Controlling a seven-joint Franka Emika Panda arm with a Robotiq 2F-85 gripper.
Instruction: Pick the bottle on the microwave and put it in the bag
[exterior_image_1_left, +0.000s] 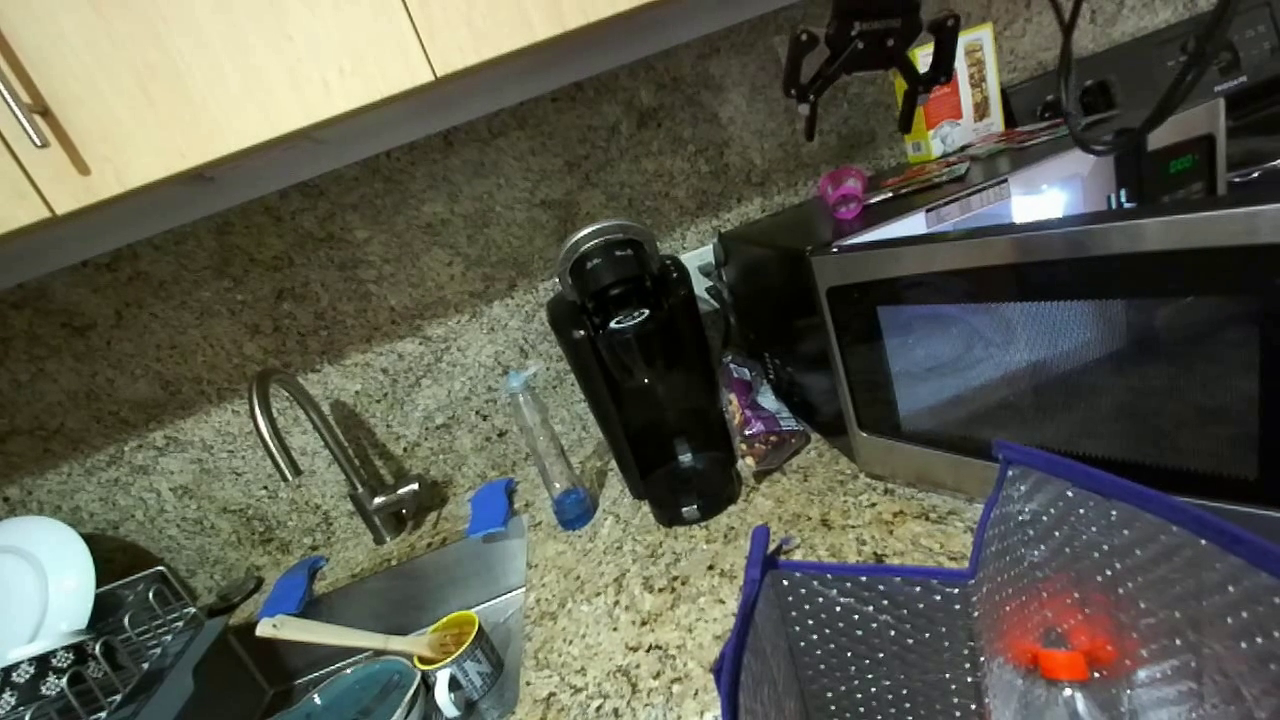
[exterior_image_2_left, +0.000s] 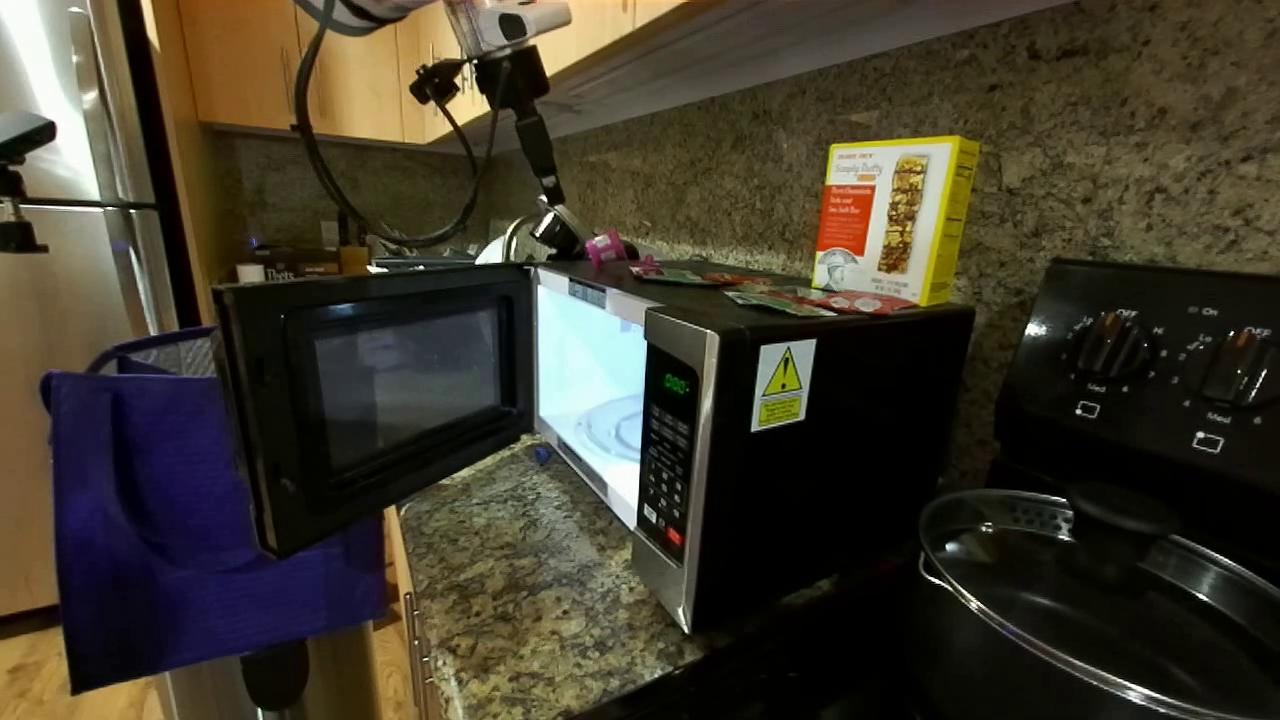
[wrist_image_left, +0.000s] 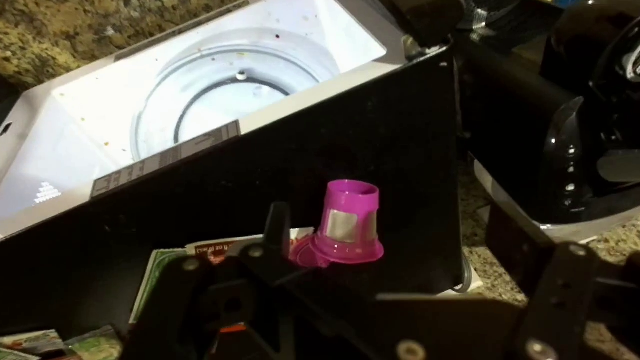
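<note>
The black metal two-finger gripper (exterior_image_1_left: 858, 130) hung above the top of the wide silver-and-black microwave oven (exterior_image_2_left: 850, 450), its fingers spread far apart and holding nothing. Below and apart from them, the very small magenta plastic bottle (wrist_image_left: 352, 225), cup-shaped with pale side panels, rested on that black top near the end edge facing the tall black plastic coffee maker (exterior_image_1_left: 640, 380). A flat, round magenta lid (wrist_image_left: 306, 251) adjoined its flared rim; whether the bottle stood or lay on its side was hard to tell. Thin green-and-red paper packets (exterior_image_2_left: 775, 298) lay from just beside it toward the opposite end edge, where an upright yellow cardboard carton (exterior_image_2_left: 895, 220) with a red panel stood near the back corner. The dark glass door (exterior_image_2_left: 410, 400) was swung open. The large soft blue-edged bag (exterior_image_1_left: 1080, 520) with dotted, silvery-grey inner sides was near the front edge of the speckled granite counter (exterior_image_2_left: 530, 570).
</note>
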